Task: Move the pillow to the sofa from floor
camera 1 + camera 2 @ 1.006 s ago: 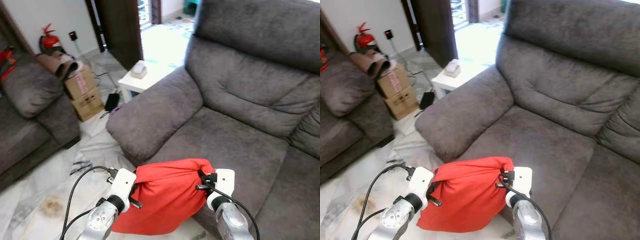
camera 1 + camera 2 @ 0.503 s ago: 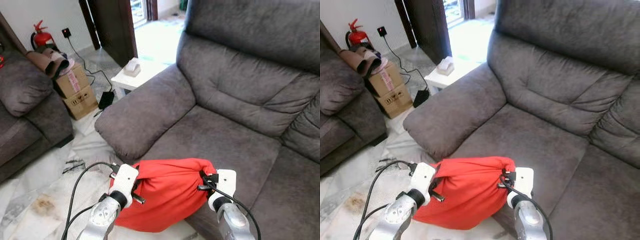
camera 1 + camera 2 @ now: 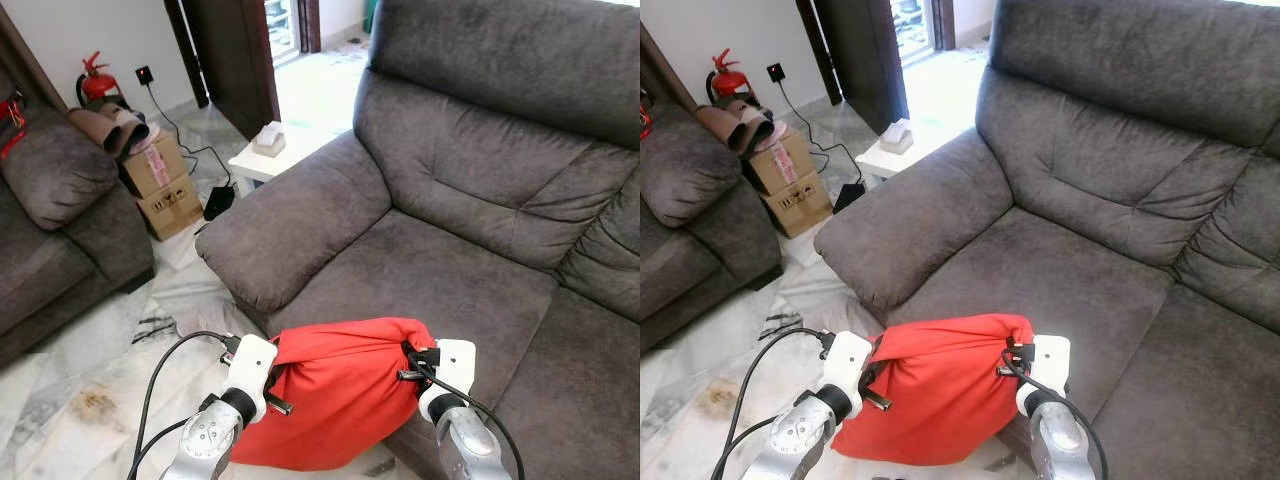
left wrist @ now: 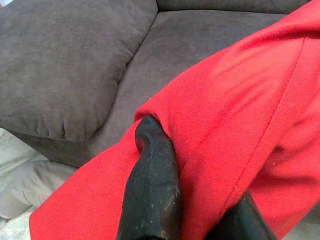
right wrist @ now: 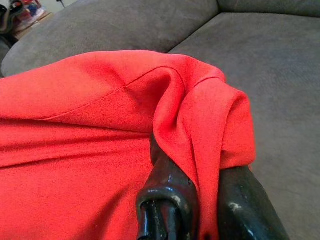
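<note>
A red pillow [image 3: 335, 395] hangs between my two arms, just in front of the grey sofa's seat [image 3: 440, 280]. My left gripper [image 3: 272, 372] is shut on the pillow's left corner. The left wrist view has its black fingers [image 4: 152, 195] pinching the red cloth [image 4: 240, 100]. My right gripper [image 3: 408, 362] is shut on the pillow's right corner, with the cloth bunched between its fingers [image 5: 167, 195]. The pillow's lower edge sags below the seat's front edge.
The sofa's wide armrest [image 3: 300, 215] lies to the left of the seat. Beyond it stand a small white side table [image 3: 275, 155], cardboard boxes [image 3: 160, 180] and a red fire extinguisher [image 3: 95, 85]. Another grey sofa [image 3: 50, 220] is at far left. Marble floor [image 3: 90, 380] lies below.
The camera has shifted a little, so the sofa sits slightly differently in view. Both grippers still hold the red pillow in the same way.
</note>
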